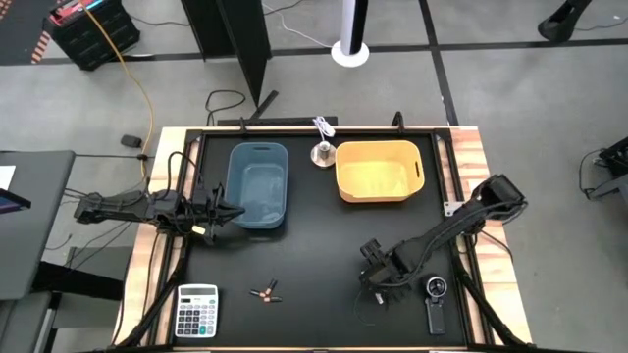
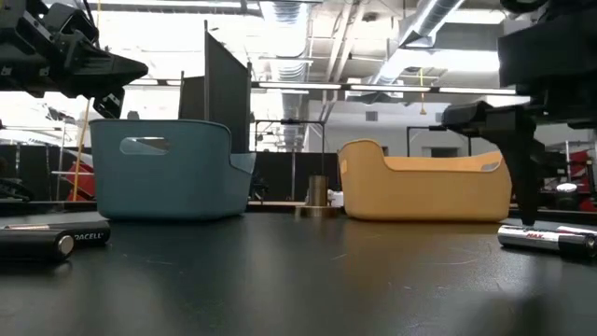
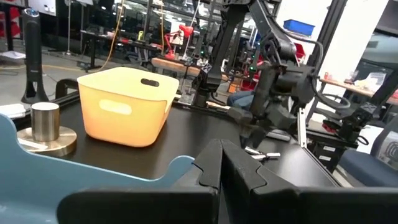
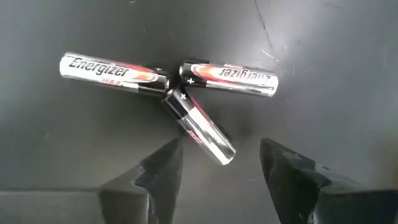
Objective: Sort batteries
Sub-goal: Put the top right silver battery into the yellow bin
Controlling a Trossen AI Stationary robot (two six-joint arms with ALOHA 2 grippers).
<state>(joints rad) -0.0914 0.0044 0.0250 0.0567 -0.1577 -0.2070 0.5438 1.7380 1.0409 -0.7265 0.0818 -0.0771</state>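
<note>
Three silvery batteries (image 4: 205, 93) lie touching in a cluster on the black mat, right under my right gripper (image 4: 217, 163). It is open and points down. The free end of the nearest battery (image 4: 214, 146) lies between its fingers, apart from both. In the high view this gripper (image 1: 378, 279) is at the near right. A second cluster of small dark reddish batteries (image 1: 263, 292) lies at the near middle; they are the dark cylinders (image 2: 42, 241) at the left of the low view. My left gripper (image 3: 221, 165) is shut and hovers over the left rim of the blue bin (image 1: 258, 184).
A yellow bin (image 1: 379, 172) stands right of the blue bin at the far side. Between them is a small metal bell-like object (image 1: 323, 152) with a white cord. A calculator (image 1: 197, 312) lies at the near left, and a black device with a round dial (image 1: 436, 299) at the near right.
</note>
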